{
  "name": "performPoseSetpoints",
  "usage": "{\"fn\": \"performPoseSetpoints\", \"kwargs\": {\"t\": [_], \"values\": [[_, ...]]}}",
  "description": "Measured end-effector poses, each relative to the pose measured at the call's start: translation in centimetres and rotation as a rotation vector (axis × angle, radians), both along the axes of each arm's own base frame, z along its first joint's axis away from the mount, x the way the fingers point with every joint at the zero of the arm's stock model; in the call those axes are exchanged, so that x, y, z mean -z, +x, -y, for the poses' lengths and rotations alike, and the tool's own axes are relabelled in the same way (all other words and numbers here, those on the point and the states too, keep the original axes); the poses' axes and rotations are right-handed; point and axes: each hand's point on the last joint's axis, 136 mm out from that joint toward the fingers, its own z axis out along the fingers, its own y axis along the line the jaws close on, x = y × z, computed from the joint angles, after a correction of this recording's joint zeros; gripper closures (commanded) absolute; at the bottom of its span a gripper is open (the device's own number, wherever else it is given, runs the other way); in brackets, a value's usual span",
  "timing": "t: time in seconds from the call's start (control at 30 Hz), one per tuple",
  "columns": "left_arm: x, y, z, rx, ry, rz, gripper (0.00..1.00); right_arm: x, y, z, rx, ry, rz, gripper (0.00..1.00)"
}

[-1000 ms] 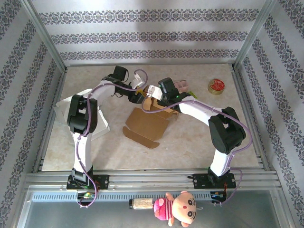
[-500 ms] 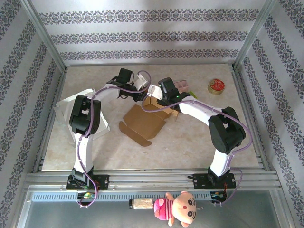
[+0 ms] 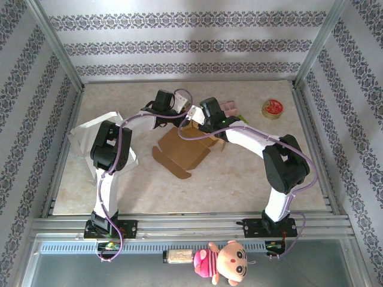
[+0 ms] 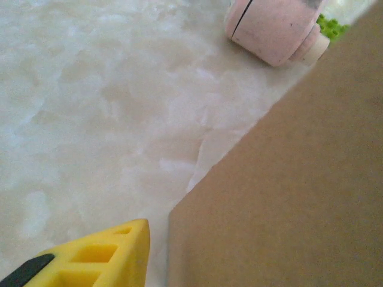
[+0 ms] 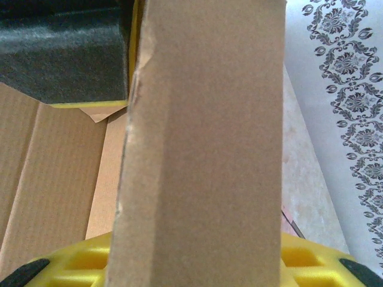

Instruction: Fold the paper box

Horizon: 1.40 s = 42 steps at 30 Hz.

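The left gripper (image 3: 188,113) has been swung across to the far end of the cardboard box (image 3: 182,149); a brown panel (image 4: 287,191) is now seen just beside its yellow fingertip (image 4: 102,254); whether that claw is apart or together cannot be told. The flat part of the box has been shifted a little to the left on the marble table (image 3: 239,179). One upright flap (image 5: 203,149) is kept clamped by the right gripper (image 3: 197,124); the next wall is judged ready to be raised.

Red round tin (image 3: 273,108), plush doll (image 3: 222,262)
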Motion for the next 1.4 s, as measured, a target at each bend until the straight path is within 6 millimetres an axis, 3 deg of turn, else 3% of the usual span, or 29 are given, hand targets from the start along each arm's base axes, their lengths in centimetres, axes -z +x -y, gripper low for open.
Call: {"fn": "performPoseSetpoints", "kwargs": {"t": [0.13, 0.23, 0.27, 0.33, 0.37, 0.53, 0.67, 0.73, 0.83, 0.93, 0.97, 1.03, 1.07, 1.17, 1.4], "values": [[-0.2, 0.1, 0.5, 0.003, -0.045, 0.024, 0.97, -0.2, 0.1, -0.1, -0.001, 0.005, 0.008, 0.57], [-0.1, 0.2, 0.7, 0.001, -0.056, 0.043, 0.99, -0.6, 0.4, -0.3, -0.002, 0.017, 0.027, 0.57], [-0.1, 0.2, 0.7, -0.002, -0.060, 0.047, 0.93, -0.6, 0.4, -0.3, -0.002, 0.017, 0.028, 0.57], [-0.1, 0.3, 0.8, -0.006, -0.072, 0.052, 0.63, -0.6, 0.4, -0.3, -0.002, 0.017, 0.027, 0.57], [-0.2, 0.3, 0.8, -0.011, -0.086, 0.051, 0.56, -0.5, 0.3, -0.3, -0.002, 0.014, 0.022, 0.57], [-0.4, 0.5, 0.9, -0.034, -0.154, 0.052, 0.57, 0.0, 0.0, -0.1, -0.001, 0.003, 0.005, 0.57], [-1.0, 0.7, 0.8, -0.042, -0.191, 0.050, 0.64, 0.0, 0.0, -0.1, -0.001, 0.003, 0.005, 0.57], [-1.1, 0.6, 0.9, -0.037, -0.201, 0.045, 0.73, 0.0, 0.0, -0.1, -0.001, 0.005, 0.007, 0.57], [-1.1, 0.4, 1.1, -0.029, -0.207, 0.039, 0.96, -0.2, 0.2, -0.2, -0.001, 0.011, 0.016, 0.57], [-0.9, 0.2, 1.2, -0.018, -0.207, 0.042, 1.00, -1.1, 0.5, -0.5, -0.007, 0.030, 0.046, 0.57], [-0.9, 0.2, 1.2, -0.017, -0.209, 0.045, 1.00, -1.2, 0.5, -0.5, -0.008, 0.028, 0.046, 0.57], [-0.8, 0.2, 1.2, -0.017, -0.210, 0.047, 0.74, -1.2, 0.4, -0.5, -0.009, 0.028, 0.046, 0.57], [-0.8, 0.1, 1.2, -0.021, -0.214, 0.044, 0.68, -1.1, 0.4, -0.5, -0.010, 0.026, 0.042, 0.57], [-1.7, 0.2, 1.1, -0.032, -0.238, 0.051, 0.66, -0.1, -0.2, -0.3, -0.016, 0.010, 0.012, 0.57], [-4.7, -0.1, 0.6, -0.039, -0.256, 0.097, 0.66, -0.5, 0.0, -0.4, -0.015, 0.020, 0.028, 0.57]]}}
